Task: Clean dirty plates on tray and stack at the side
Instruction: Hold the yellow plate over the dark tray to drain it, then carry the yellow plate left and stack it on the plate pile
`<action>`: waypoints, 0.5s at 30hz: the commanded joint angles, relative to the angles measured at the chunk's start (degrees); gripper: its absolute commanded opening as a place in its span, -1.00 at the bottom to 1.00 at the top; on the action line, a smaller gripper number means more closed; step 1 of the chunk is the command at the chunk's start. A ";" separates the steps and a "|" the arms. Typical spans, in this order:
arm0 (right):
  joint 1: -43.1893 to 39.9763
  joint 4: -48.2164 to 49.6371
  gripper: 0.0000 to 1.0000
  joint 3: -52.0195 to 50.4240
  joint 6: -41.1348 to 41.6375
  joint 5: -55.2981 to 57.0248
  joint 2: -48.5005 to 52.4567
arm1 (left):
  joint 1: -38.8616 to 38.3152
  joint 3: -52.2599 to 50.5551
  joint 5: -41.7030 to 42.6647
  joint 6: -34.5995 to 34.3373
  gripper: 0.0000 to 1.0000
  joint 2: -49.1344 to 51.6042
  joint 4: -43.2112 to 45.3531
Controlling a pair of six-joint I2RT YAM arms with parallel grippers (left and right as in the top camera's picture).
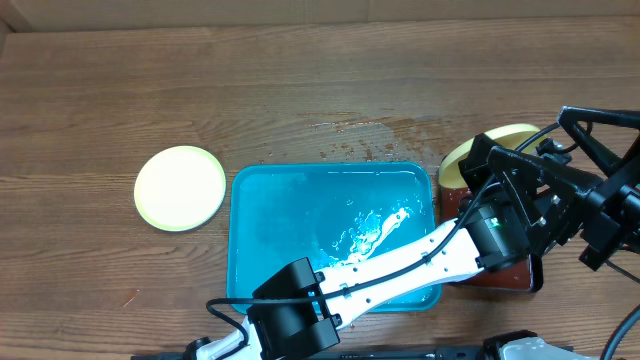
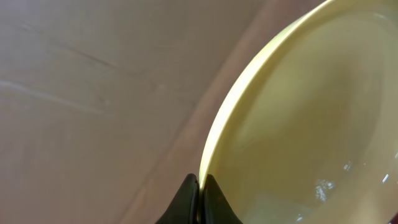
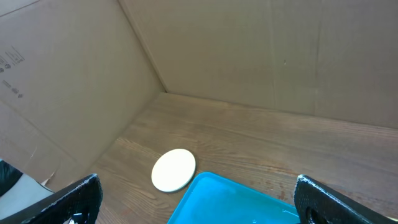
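The left tool (image 2: 200, 188) is clamping the rim of a pale yellow-green plate (image 2: 311, 112). Its two black fingertips are pressing together on the thin edge. The inner face of this plate is looking smooth and glossy, and small bright wet glints are showing near its lower right part. In the overhead view it is being held tilted beyond the right far corner of the turquoise tray (image 1: 250, 200), just over the dark red tray (image 1: 505, 277).

The turquoise tray is lying in the middle of the wooden worktop (image 1: 300, 80), and its floor is shining with water. A second plate (image 1: 180, 188) of the same pale colour is lying flat on the worktop, left of the tray and apart from it.

The right tool (image 3: 198, 186) is hanging with its fingers spread wide apart and is gripping nothing.
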 commanded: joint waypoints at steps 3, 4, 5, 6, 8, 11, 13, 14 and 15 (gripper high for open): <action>0.59 0.15 1.00 0.61 -0.22 -0.44 -0.37 | 0.02 1.79 12.33 -13.03 -0.92 -0.20 -8.04; 0.59 0.15 1.00 0.59 -0.22 -0.42 -0.35 | 0.37 2.19 15.37 -16.17 -0.92 -0.55 -10.25; 0.59 0.17 1.00 0.44 -0.22 -0.26 -0.31 | 1.03 2.62 18.82 -19.41 -0.92 -1.07 -12.59; 0.59 0.15 1.00 0.39 -0.22 -0.24 -0.31 | 1.92 3.06 22.12 -22.73 -0.91 -1.70 -14.58; 0.59 0.11 1.00 0.39 -0.15 -0.26 0.04 | 4.35 3.56 28.98 -28.13 -0.91 -3.26 -17.44; 0.57 -0.31 1.00 0.39 0.00 -0.24 0.92 | 9.90 3.54 37.83 -34.05 -0.92 -6.97 -20.59; 0.59 -0.96 1.00 0.35 0.02 -0.26 2.08 | 14.49 3.52 40.30 -37.97 -0.91 -10.45 -23.10; 0.59 -0.96 1.00 0.17 0.26 -0.26 2.54 | 16.57 3.45 41.24 -38.93 -0.91 -11.87 -24.52; 0.59 -0.96 1.00 0.04 0.26 -0.26 2.73 | 18.21 3.32 41.48 -39.67 -0.91 -12.68 -25.46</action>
